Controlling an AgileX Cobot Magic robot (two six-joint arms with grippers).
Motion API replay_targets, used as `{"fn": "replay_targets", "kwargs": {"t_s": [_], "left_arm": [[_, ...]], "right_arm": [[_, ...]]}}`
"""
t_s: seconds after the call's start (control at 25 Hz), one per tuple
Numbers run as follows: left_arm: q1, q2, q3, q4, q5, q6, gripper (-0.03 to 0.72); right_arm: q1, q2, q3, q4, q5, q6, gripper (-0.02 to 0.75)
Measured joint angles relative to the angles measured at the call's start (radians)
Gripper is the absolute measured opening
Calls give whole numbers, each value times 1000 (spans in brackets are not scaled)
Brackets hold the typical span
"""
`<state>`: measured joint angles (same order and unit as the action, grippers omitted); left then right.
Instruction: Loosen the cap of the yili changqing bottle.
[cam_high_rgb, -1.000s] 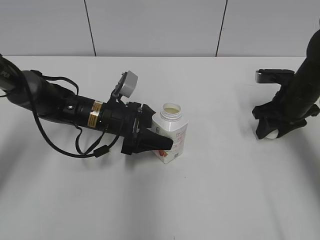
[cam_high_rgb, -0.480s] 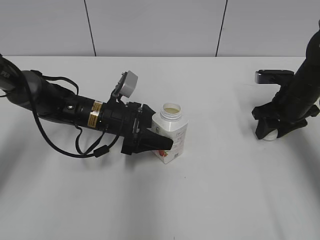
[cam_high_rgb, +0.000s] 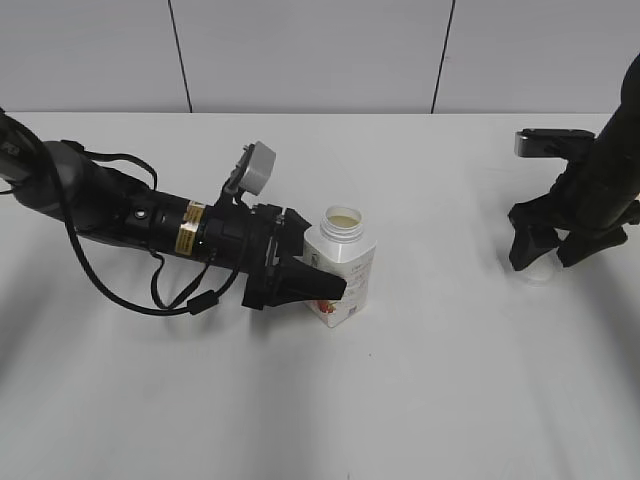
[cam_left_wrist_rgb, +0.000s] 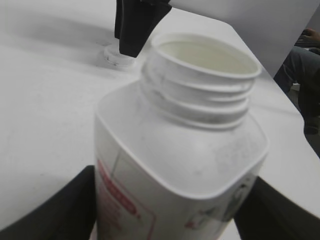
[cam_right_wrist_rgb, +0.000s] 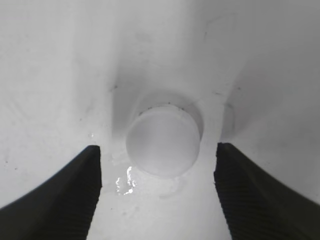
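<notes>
- In the left wrist view the lower half of the yili changqing bottle (cam_left_wrist_rgb: 180, 165) is cut off by the frame edge, and only scraps of its pink-red label show; the print is too blurred to read.
- In the exterior view the cap (cam_high_rgb: 538, 272) is a pale disc, hard to pick out against the white table (cam_high_rgb: 450, 400) and partly screened by the right gripper (cam_high_rgb: 552, 250).
- The left gripper (cam_high_rgb: 325, 285) lies low along the table with its fingers (cam_left_wrist_rgb: 65, 210) clamped on the two sides of the bottle's body, pressed against it.
- The bottle stands upright near the middle of the table, neck uncovered, threads bare, pale liquid visible inside the mouth.
- The right gripper's fingers (cam_right_wrist_rgb: 65, 190) stand spread apart, one on either side of the cap, with a clear gap to it on both sides; nothing is held.
- The cap rests flat on the table at the right, well apart from the bottle: small, round, white, flat-topped.
- A few wet droplets (cam_right_wrist_rgb: 125, 180) glisten on the table just beside the cap.
</notes>
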<state>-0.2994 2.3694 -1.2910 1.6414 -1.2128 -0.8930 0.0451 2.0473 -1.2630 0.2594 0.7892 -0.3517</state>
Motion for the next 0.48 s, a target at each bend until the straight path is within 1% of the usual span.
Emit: {"fn": "replay_targets", "kwargs": {"t_s": [0.36, 0.48], "left_arm": [[0, 0, 0, 0, 0, -1, 481], [0, 0, 0, -3, 0, -20, 481]], "right_arm": [[0, -72, 0, 3, 2, 1, 556], [0, -84, 0, 4, 1, 1, 556]]}}
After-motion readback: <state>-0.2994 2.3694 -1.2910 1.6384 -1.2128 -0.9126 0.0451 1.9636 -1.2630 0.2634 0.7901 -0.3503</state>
